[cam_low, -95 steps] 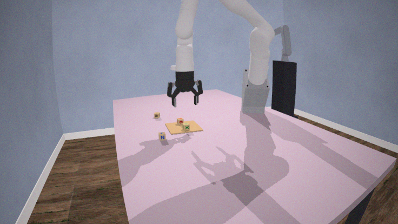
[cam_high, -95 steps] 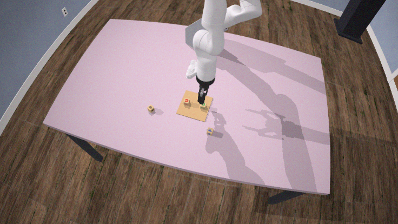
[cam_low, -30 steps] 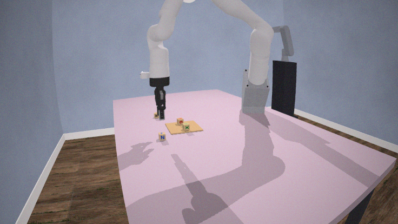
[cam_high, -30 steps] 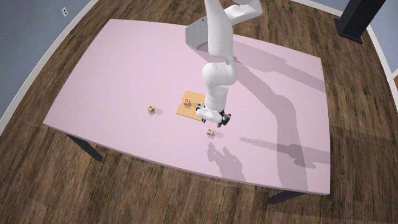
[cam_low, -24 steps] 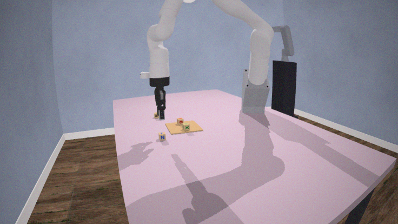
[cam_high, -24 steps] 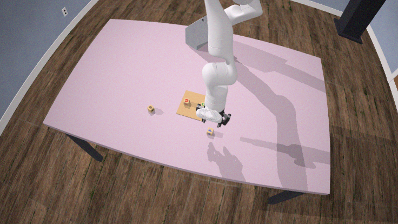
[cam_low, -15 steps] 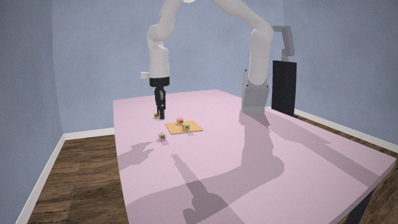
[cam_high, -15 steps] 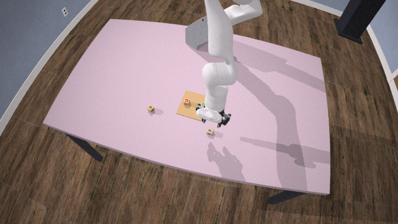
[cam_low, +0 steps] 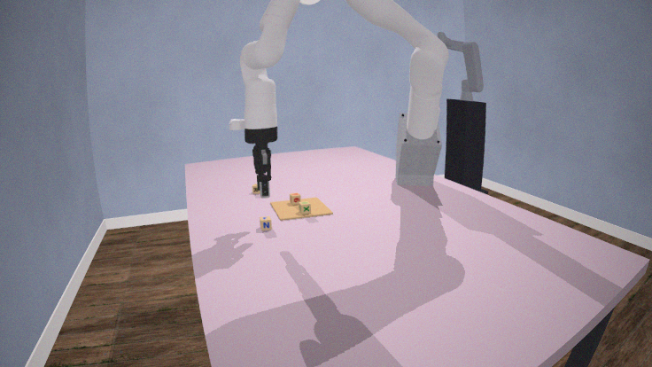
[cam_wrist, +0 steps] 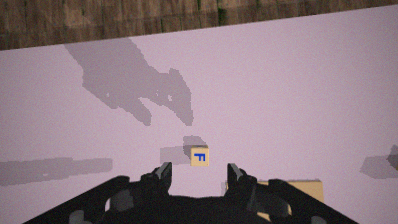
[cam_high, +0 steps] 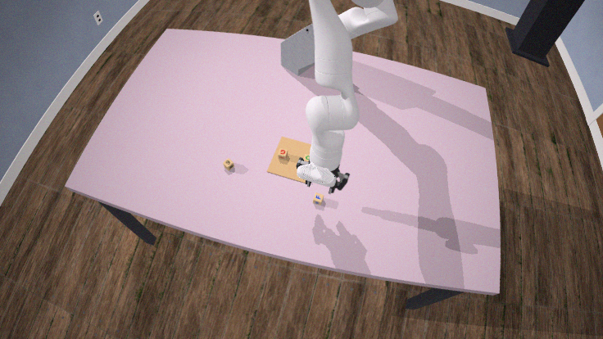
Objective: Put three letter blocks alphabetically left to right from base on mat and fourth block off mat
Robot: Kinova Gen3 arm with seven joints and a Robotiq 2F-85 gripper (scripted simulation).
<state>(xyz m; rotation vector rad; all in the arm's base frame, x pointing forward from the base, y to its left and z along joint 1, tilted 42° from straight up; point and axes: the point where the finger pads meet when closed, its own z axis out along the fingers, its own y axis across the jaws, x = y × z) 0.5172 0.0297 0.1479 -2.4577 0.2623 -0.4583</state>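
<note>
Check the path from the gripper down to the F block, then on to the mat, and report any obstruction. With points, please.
Nothing visible blocks the gripper [cam_low: 264, 195] [cam_wrist: 199, 172] from the F block [cam_high: 318, 198] [cam_wrist: 200, 157], or that block from the mat [cam_high: 288, 174] [cam_low: 284, 212] [cam_wrist: 307, 190].

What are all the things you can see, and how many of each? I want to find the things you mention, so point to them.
Table [cam_high: 189, 105] [cam_low: 364, 237] [cam_wrist: 280, 100]: one, pink, in the middle of the room.
Mat [cam_high: 276, 166] [cam_low: 284, 210] [cam_wrist: 310, 189]: one, tan, flat on the table.
Blocks on the mat: two, light wood; one has a red letter on top [cam_high: 283, 153] [cam_low: 295, 199], the other is green-lettered [cam_high: 307, 158] [cam_low: 305, 208].
Blocks off the mat: two, light wood; one with a blue F on top [cam_high: 318, 198] [cam_low: 265, 223] [cam_wrist: 200, 157], one with a dark mark [cam_high: 228, 164] [cam_low: 255, 189].
Wall socket [cam_high: 97, 17]: one, white, on the wall.
Floor [cam_high: 189, 287] [cam_low: 136, 273] [cam_wrist: 150, 20]: one, brown wood, under the table.
Robot arm [cam_high: 333, 63] [cam_low: 260, 100]: one, white, above the table.
Gripper [cam_high: 322, 181] [cam_low: 263, 193] [cam_wrist: 199, 172]: one, black, partly open, empty.
</note>
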